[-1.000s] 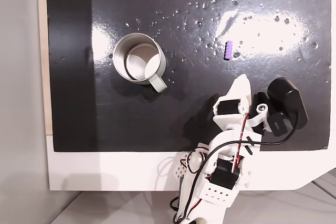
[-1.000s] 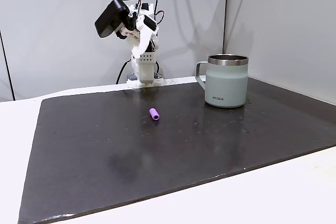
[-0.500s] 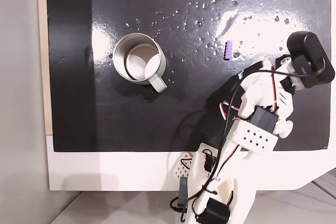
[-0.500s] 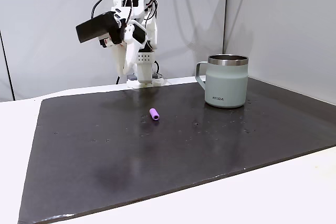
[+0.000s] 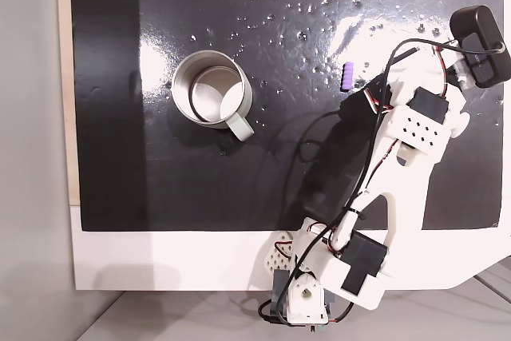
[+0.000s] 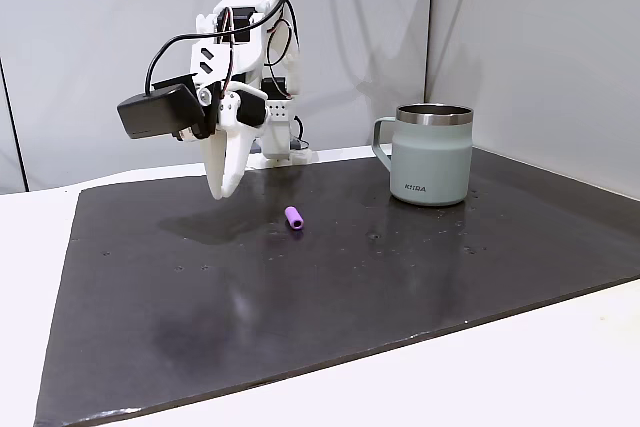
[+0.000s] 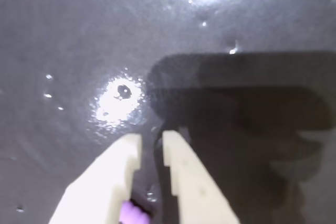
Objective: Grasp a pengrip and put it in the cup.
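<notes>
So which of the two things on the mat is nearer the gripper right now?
The pengrip, the tiny purple tube lying on the mat just beside the gripper. The cup stands upright much farther off.

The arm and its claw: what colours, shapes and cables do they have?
The arm is built of white plastic links, with black motor blocks at the joints. One white link has a grid of small round holes. Thin black and red cables run along it in loops. A black box-shaped camera sits at the wrist. The claw has two cream-white, flat, tapering fingers.
</notes>
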You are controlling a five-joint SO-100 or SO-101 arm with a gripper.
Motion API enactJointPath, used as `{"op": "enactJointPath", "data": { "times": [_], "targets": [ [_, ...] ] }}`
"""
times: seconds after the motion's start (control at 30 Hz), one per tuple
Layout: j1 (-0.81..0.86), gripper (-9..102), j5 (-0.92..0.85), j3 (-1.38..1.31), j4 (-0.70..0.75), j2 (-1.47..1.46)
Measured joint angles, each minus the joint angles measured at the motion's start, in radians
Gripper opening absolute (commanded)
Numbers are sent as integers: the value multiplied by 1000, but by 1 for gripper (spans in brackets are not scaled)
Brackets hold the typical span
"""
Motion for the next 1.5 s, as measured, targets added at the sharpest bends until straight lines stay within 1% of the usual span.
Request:
{"op": "enactJointPath", "data": {
  "times": [0.17, 0.3, 0.37, 0.5, 0.6, 0.73, 0.8, 1.07, 1.4, 1.5],
  "targets": [
    [-69, 0, 103, -11, 37, 0],
    [-127, 2, 74, -11, 95, 0],
    [-155, 4, 29, -11, 121, 0],
    [-187, 17, -97, -11, 169, 0],
    [-189, 25, -206, -11, 193, 0],
    [-184, 26, -357, -29, 219, -37],
    [-187, 26, -405, -55, 235, -69],
    [-192, 25, -477, -163, 282, -227],
    [-209, 8, -489, -176, 278, -268],
    [-209, 1, -508, -129, 242, -249]
  ]
}}
